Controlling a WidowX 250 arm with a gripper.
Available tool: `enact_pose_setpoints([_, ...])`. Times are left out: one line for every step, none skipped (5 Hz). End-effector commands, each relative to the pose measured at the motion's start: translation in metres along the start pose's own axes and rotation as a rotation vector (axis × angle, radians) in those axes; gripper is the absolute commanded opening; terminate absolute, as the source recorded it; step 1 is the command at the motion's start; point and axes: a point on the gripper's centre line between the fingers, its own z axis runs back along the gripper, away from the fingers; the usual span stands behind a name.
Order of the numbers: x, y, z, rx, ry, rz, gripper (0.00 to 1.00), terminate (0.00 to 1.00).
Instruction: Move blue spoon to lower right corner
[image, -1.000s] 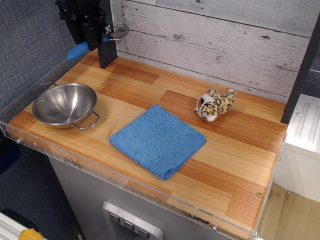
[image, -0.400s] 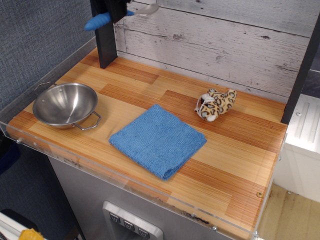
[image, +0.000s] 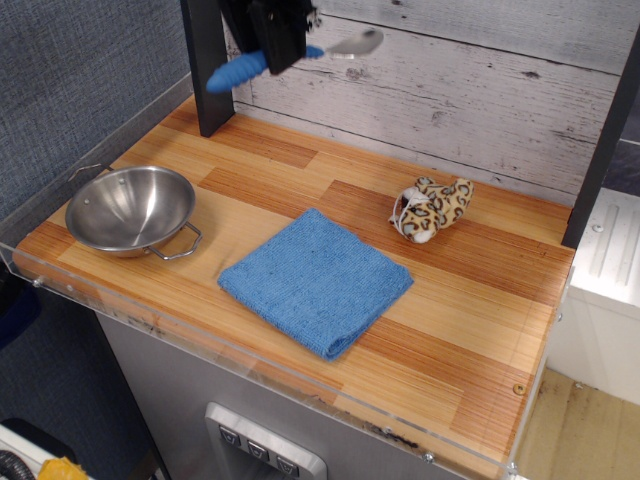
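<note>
**benchwatcher:** So where was the tool (image: 283, 40) at this point? Top of the shot, up against the whitewashed plank wall (image: 480, 90), well above the bench (image: 450, 300). It was clamped on the blue spoon (image: 290, 58), gripping it around the middle. The ribbed blue handle stuck out low to the left and the shiny bowl end poked out to the right, so the spoon sat at a slight tilt, clear of everything below.

**gearhead_22:** Then pickup was done, I'd say. What about the drop spot?

**benchwatcher:** The lower right corner (image: 510, 400) was well apart from the tool, diagonally across the whole bench. You could see the little screw and the clear acrylic rim there, with bare striped wood around it. Nothing sitting on it.

**gearhead_22:** What was in between?

**benchwatcher:** The folded blue cloth (image: 316, 280) in the middle and a leopard-print plush toy (image: 432, 208) toward the back right. The steel bowl (image: 130, 210) was off to the left, out of the way.

**gearhead_22:** So grasp and lift finished, nearly all the carry left, plus lowering and release. Maybe a third done, my guess.

**benchwatcher:** Agreed. If it stayed high it'd pass over the cloth fine.
</note>
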Motion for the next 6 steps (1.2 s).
enact_pose_setpoints([-0.018, -0.044, 0.015, -0.024, -0.035, -0.106, 0.00, 0.00])
enact_pose_setpoints([-0.021, -0.069, 0.004, -0.056, -0.019, -0.154, 0.00, 0.00])
enact_pose_setpoints([-0.024, -0.086, -0.010, -0.088, -0.002, -0.185, 0.00, 0.00])
enact_pose_setpoints([-0.028, -0.099, -0.028, -0.118, 0.026, -0.229, 0.00, 0.00])
enact_pose_setpoints([-0.036, -0.108, -0.046, -0.140, 0.063, -0.284, 0.00, 0.00])
enact_pose_setpoints([-0.044, -0.117, -0.060, -0.165, 0.082, -0.337, 0.00, 0.00])
